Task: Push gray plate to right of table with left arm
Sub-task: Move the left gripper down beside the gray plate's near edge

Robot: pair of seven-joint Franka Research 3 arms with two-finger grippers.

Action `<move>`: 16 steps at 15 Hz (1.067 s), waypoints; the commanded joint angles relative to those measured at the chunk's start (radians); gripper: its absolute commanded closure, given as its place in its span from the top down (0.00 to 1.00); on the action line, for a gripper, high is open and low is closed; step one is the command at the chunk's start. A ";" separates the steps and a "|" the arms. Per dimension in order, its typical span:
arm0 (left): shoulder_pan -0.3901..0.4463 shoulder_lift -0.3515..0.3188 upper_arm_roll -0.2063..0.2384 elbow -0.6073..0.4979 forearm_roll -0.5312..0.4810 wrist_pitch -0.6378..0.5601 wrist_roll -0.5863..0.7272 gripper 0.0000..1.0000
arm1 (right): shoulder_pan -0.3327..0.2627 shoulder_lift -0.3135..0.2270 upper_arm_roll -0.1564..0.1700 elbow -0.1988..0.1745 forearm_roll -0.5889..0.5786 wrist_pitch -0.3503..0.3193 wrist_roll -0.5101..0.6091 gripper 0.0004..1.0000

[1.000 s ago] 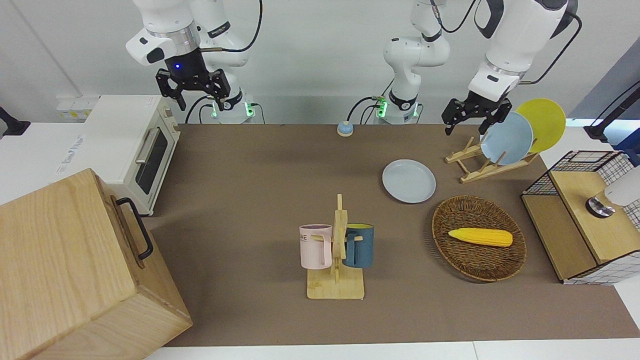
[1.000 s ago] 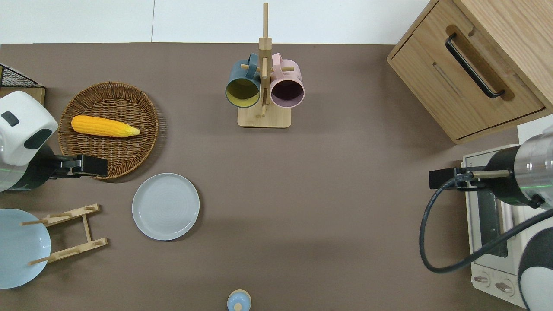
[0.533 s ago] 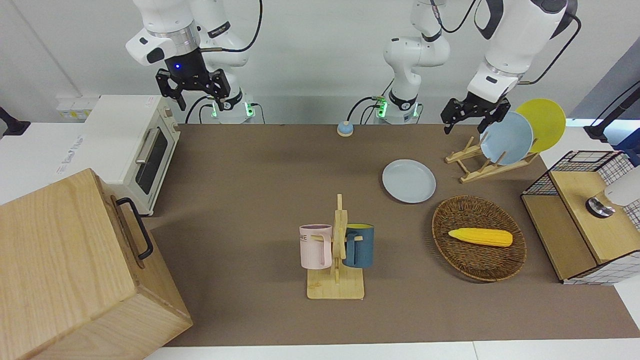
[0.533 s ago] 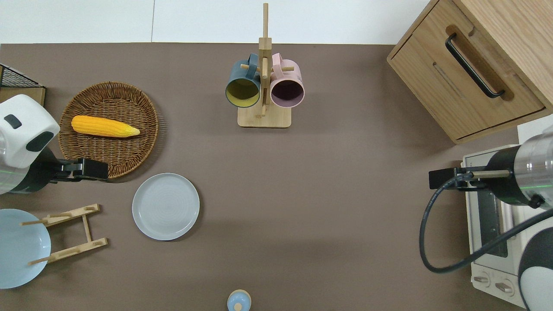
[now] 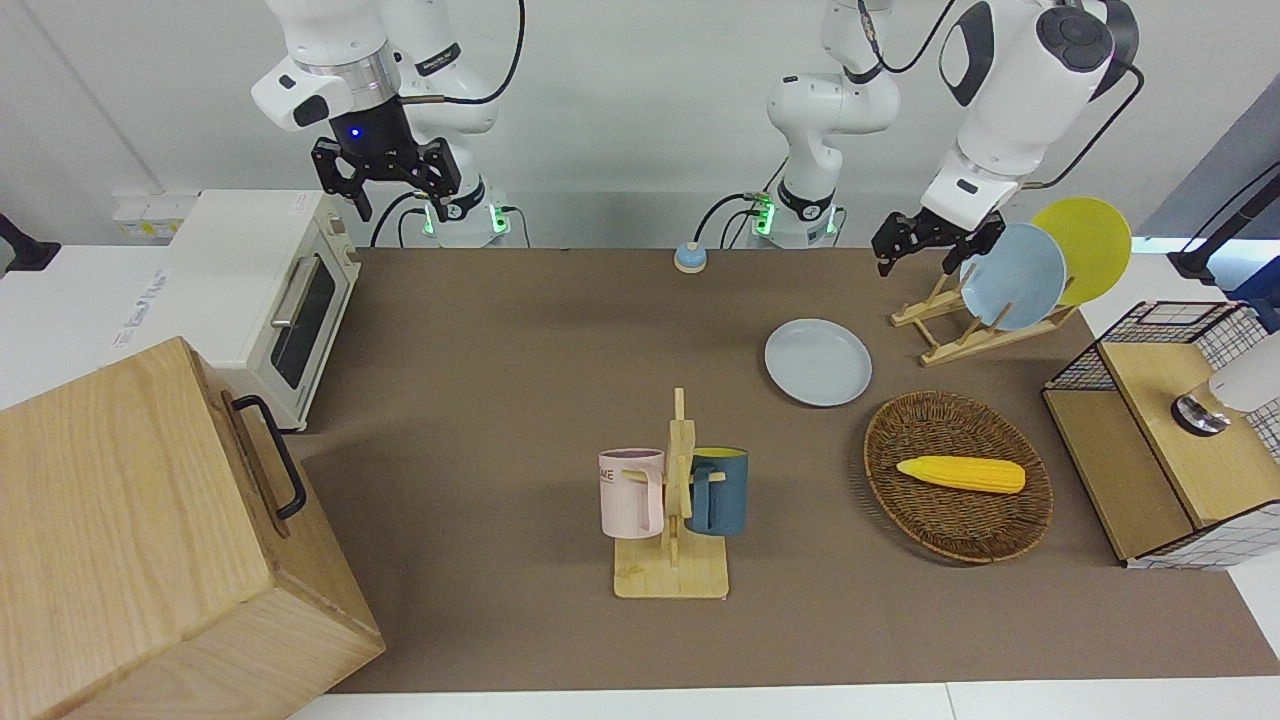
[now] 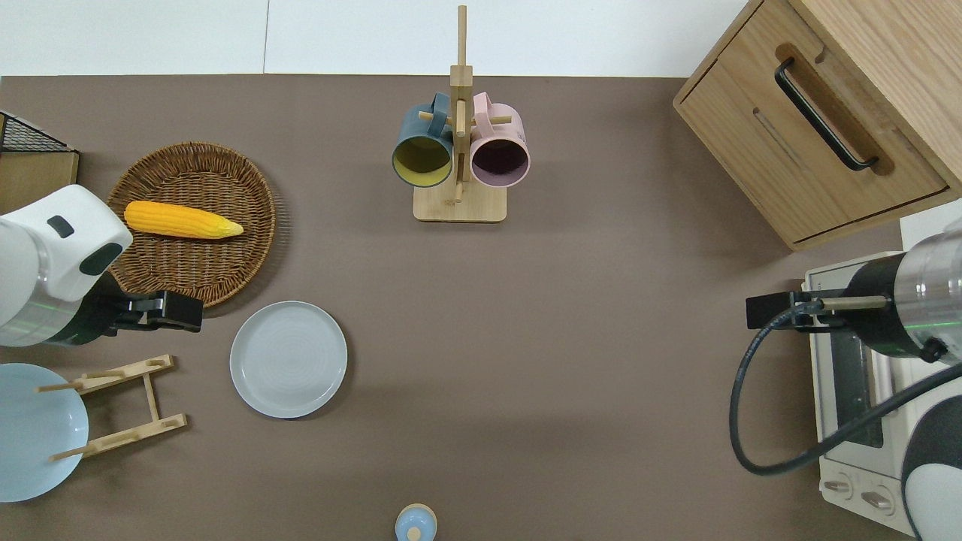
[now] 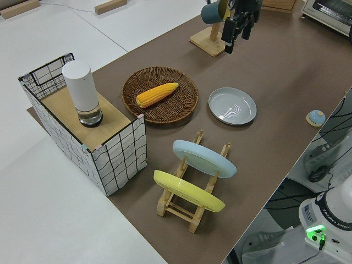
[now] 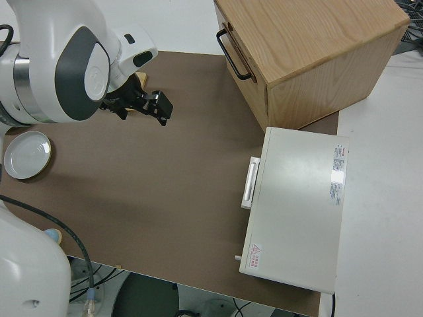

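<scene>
Gray plate [image 6: 288, 359]: flat on the brown bench [image 6: 571, 338], untouched, toward the left arm's end; nearer the robots than the wicker basket [image 6: 225, 248] holding the corn cob [image 6: 183, 219], and beside the wooden plate rack [image 6: 120, 406]. Left gripper [image 6: 177, 311]: up in the air over bare bench at the basket's rim, just clear of the plate's edge toward the left arm's end, spread wide open. Farther out, mug stand [image 6: 459, 203] with two mugs; right arm parked.
</scene>
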 commanded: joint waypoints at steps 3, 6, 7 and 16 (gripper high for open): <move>0.014 -0.017 0.029 -0.147 -0.010 0.088 0.015 0.99 | -0.025 -0.027 0.015 -0.027 0.021 -0.001 0.010 1.00; 0.014 -0.019 0.038 -0.205 -0.013 0.146 0.017 0.99 | -0.025 -0.027 0.015 -0.027 0.021 0.000 0.010 1.00; 0.014 -0.017 0.038 -0.219 -0.013 0.159 0.018 0.99 | -0.025 -0.027 0.015 -0.027 0.021 0.000 0.010 1.00; 0.032 -0.005 0.101 -0.394 -0.015 0.407 0.144 0.99 | -0.025 -0.027 0.015 -0.027 0.021 0.000 0.010 1.00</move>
